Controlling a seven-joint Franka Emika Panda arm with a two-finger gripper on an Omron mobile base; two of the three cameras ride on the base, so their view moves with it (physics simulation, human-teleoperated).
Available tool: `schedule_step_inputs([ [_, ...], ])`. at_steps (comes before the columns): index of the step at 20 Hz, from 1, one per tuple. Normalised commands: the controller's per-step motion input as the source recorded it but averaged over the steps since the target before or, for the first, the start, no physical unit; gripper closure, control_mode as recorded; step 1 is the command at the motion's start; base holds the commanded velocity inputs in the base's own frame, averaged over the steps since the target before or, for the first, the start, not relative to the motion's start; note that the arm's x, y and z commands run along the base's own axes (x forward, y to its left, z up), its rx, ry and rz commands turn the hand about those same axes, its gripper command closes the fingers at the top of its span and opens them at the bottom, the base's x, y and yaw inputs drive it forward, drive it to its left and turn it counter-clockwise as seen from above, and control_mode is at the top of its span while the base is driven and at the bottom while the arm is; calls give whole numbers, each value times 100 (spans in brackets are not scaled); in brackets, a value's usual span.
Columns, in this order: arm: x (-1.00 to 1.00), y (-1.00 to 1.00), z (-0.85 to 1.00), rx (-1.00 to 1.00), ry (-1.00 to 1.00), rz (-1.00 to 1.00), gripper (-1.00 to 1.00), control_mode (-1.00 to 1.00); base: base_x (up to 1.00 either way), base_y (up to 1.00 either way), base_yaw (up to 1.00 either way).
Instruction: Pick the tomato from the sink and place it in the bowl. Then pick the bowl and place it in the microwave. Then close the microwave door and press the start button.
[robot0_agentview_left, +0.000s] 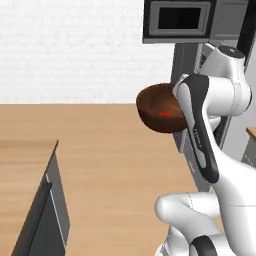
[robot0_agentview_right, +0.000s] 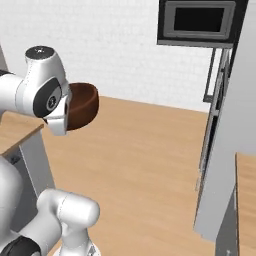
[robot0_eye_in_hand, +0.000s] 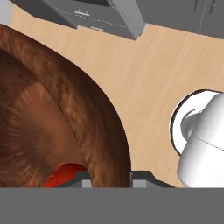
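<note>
Already the tomato (robot0_agentview_left: 166, 114) lies inside the dark brown wooden bowl (robot0_agentview_left: 159, 116), a red patch low against the inner wall, so the first step looks done. The bowl itself is up in the air beside the arm's wrist, clear of the wooden floor (robot0_agentview_left: 115, 165), which suggests the second step is under way. In the hand view the bowl's thick wall runs down between the gripper (robot0_eye_in_hand: 109, 177) tips, one inside and one outside the rim; the jaws appear clamped on that wall (the pads themselves are mostly hidden). The microwave (robot0_agentview_right: 196, 21) sits high up and well apart from the bowl, the dark window of its open door facing the room. Left to do, by my reading: carry the bowl up and into it, close the door, press start.
</note>
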Motion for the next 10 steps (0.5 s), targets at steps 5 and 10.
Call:
schedule_step_inputs([
  [5, 0, 0, 0, 0, 0, 0, 100, 100, 100, 2, -38],
  [10, 0, 0, 0, 0, 0, 0, 100, 100, 72, 20, -66],
])
